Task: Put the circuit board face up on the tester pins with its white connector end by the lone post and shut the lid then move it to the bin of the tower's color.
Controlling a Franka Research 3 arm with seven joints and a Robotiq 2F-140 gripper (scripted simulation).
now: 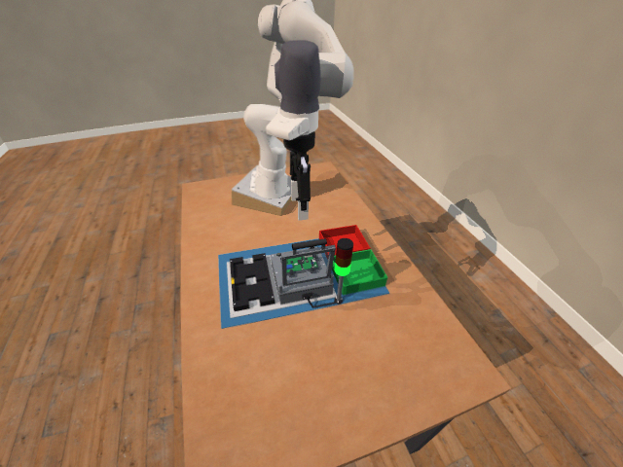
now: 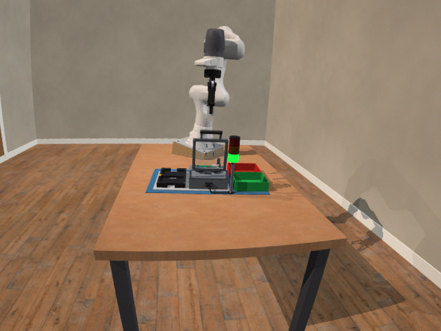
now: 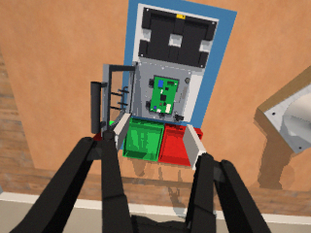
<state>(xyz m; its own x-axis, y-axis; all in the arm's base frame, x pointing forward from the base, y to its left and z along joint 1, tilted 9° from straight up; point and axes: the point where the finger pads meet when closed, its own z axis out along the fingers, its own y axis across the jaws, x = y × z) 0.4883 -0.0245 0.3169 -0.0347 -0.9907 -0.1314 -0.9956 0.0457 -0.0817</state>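
The green circuit board (image 3: 164, 95) lies face up on the grey tester's plate (image 1: 302, 273), and also shows in the top view (image 1: 301, 264). The tester's clear lid (image 2: 209, 153) (image 3: 95, 107) stands open and upright, its black handle at the top. The signal tower (image 1: 344, 264) beside the tester shows green. My gripper (image 1: 302, 213) hangs high above the tester and bins, open and empty; in the wrist view its fingertips frame the bins. The black tray (image 1: 249, 281) has both pockets empty.
The green bin (image 1: 365, 273) and the red bin (image 1: 345, 237) stand side by side on the blue mat (image 1: 302, 291), next to the tower. The arm's base (image 1: 261, 193) stands at the table's far end.
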